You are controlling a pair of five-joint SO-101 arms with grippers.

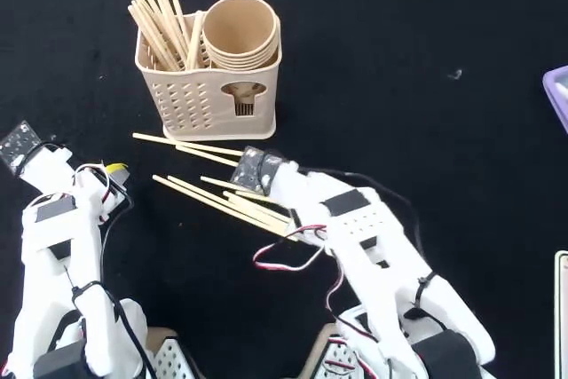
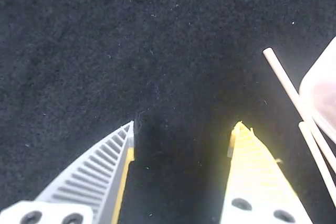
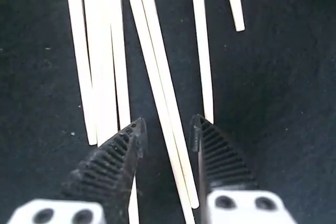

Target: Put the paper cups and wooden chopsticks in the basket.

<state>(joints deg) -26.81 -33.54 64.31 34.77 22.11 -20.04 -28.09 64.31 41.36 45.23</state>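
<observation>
Right wrist view: right hand [image 3: 167, 127] open narrowly, straddling two loose chopsticks [image 3: 157, 77] flat on the table [image 3: 273, 103]; others lie just beside. Risk: closing pinches only one, or rolls and drags the neighbours. The left hand [image 2: 184, 127] is wide, empty. Stacked paper cups [image 1: 240, 28] already in basket [image 1: 209, 104].

The table [image 1: 426, 130] was covered in black cloth, matt and faintly fuzzy, flecked with pale lint. The basket [image 1: 209, 104] looked like beige moulded plastic with perforated walls and a dull sheen. The paper cups [image 1: 241, 28] nested in it were tan matt paper with rolled rims. The wooden chopsticks [image 1: 226, 201] were pale bare wood, smooth and without gloss. The left gripper [image 2: 185, 125] had ribbed plastic fingers [image 2: 100, 177] in grey and yellow; the right gripper [image 3: 168, 123] had ribbed matt black plastic. The arm shells [image 1: 373, 241] were smooth white plastic.
</observation>
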